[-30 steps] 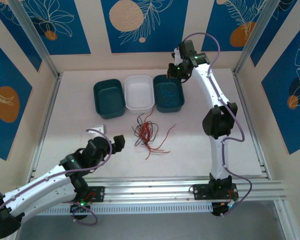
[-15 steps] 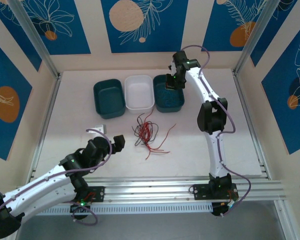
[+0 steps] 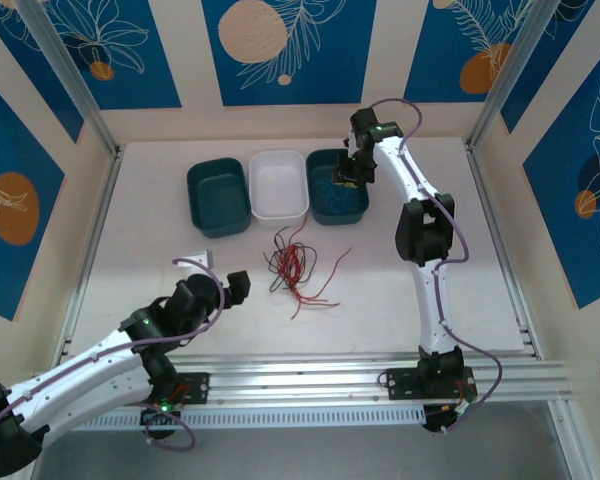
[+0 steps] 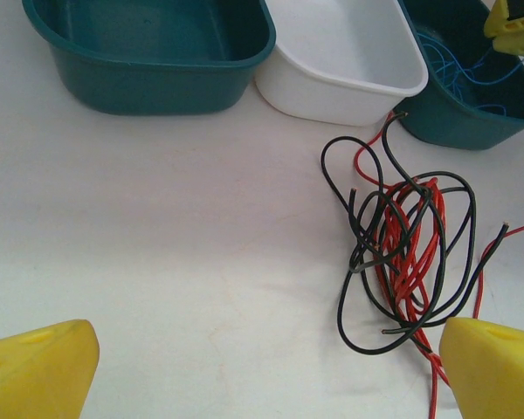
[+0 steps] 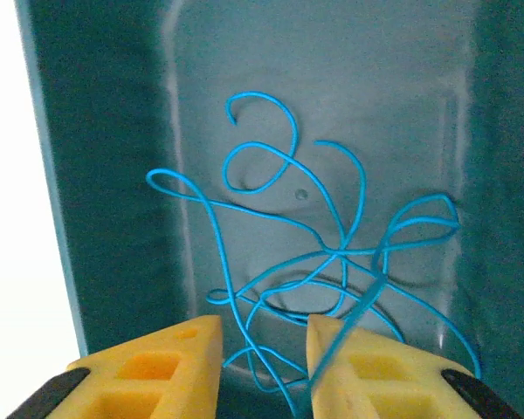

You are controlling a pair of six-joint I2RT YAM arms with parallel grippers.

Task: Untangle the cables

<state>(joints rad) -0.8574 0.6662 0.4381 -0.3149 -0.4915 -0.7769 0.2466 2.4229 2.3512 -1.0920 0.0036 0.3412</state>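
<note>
A tangle of red and black cables lies on the table in front of the bins; in the left wrist view the tangle sits ahead and to the right. My left gripper rests left of it, jaws wide open over bare table. Several blue cables lie in loose loops inside the right teal bin. My right gripper hovers over that bin, open, with one blurred blue strand running across its right finger.
A white bin and a second teal bin, both without cables, stand in a row left of the right one. A small pale block lies near my left arm. Aluminium rails frame the table.
My right gripper has come almost straight down over the right teal bin. The left arm and the red and black tangle have not moved.
</note>
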